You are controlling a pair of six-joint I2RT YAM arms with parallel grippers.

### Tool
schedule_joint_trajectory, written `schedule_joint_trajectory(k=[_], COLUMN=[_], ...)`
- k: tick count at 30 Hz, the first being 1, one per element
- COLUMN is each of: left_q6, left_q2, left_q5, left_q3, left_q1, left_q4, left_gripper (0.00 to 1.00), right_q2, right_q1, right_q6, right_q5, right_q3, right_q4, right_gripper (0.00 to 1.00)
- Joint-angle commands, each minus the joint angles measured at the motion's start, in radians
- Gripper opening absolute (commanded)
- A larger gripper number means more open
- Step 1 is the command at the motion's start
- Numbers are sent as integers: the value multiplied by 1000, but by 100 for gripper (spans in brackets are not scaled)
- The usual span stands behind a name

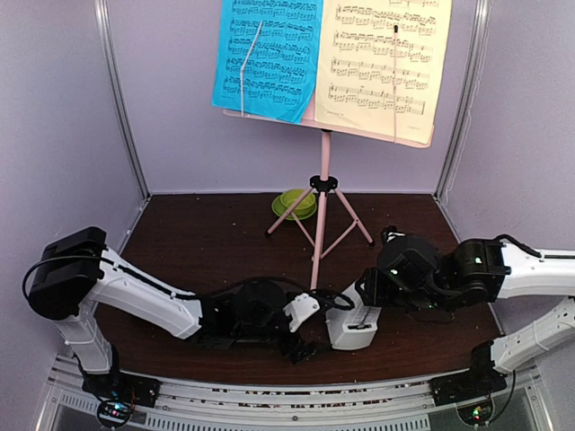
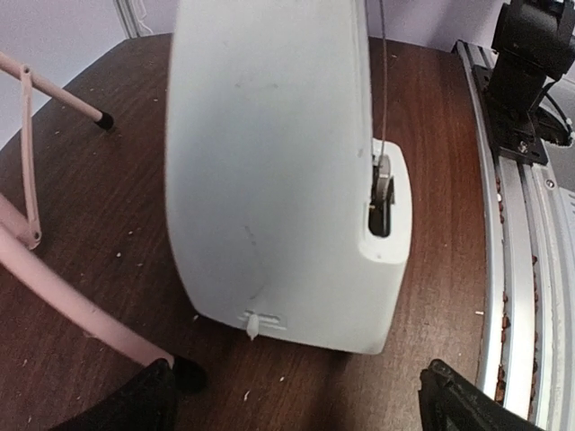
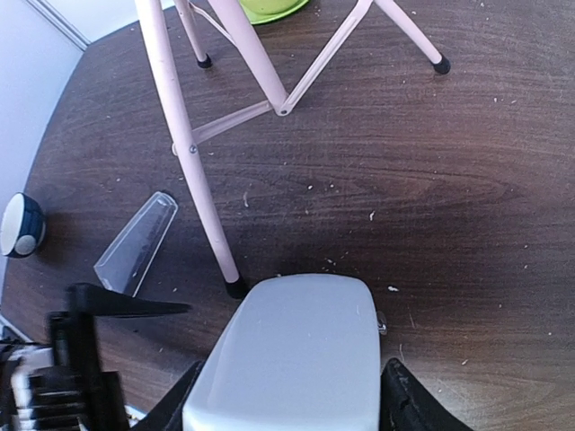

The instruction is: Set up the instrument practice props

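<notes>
The pink tripod music stand [image 1: 322, 193] stands mid-table with a blue sheet [image 1: 268, 56] and a pale-yellow sheet [image 1: 382, 63] on its desk. The white metronome [image 1: 352, 328] stands uncovered near the front edge, by the stand's near foot [image 3: 235, 287]. My right gripper [image 1: 367, 301] is shut on the metronome [image 3: 292, 350], one finger on each side. My left gripper [image 2: 296, 395] is open and empty, just short of the metronome [image 2: 278, 180]. The clear cover [image 3: 135, 242] lies flat on the table to the left of the stand's leg.
A green cup and saucer [image 1: 295, 204] sit behind the stand's legs. A small white-and-black bowl [image 3: 18, 224] is at the far left. The metal rail [image 2: 521, 269] runs along the front table edge. The stand's legs [image 3: 269, 99] spread across the table's middle.
</notes>
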Motion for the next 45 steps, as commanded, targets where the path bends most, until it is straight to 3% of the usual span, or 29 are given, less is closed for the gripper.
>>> schedule_joint_trajectory(k=[1, 5, 8, 10, 13, 15, 18, 27, 31, 38, 45], left_q6=[26, 30, 25, 15, -1, -8, -21, -258, -382, -496, -569], left_q2=[-121, -168, -176, -177, -187, -199, -220, -232, -199, -95, -56], left_q5=[-82, -91, -100, -99, -91, -80, -81, -155, -265, -328, -341], left_q3=[-45, -40, -15, -4, 5, 16, 59, 314, 426, 686, 755], left_q1=[11, 21, 21, 21, 21, 21, 21, 19, 19, 15, 7], left_q4=[80, 57, 32, 21, 9, -10, -82, -386, -540, -826, -920], left_gripper=[97, 98, 98, 98, 98, 98, 98, 98, 98, 98, 97], right_q2=[62, 153, 204, 211, 206, 189, 121, -434, -548, -392, -159], right_q1=[15, 21, 29, 34, 37, 40, 41, -87, -146, -161, -161], right_q6=[19, 36, 47, 49, 52, 52, 44, 49, 152, 226, 188], right_q5=[109, 125, 128, 111, 75, 58, 42, -29, -107, -192, -205], right_q3=[85, 141, 179, 176, 164, 163, 143, -273, -440, -624, -681], right_q4=[0, -32, -57, -29, 5, 17, 41, 233, 213, 449, 698], right_gripper=[16, 30, 60, 72, 81, 94, 99, 99, 84, 58, 43])
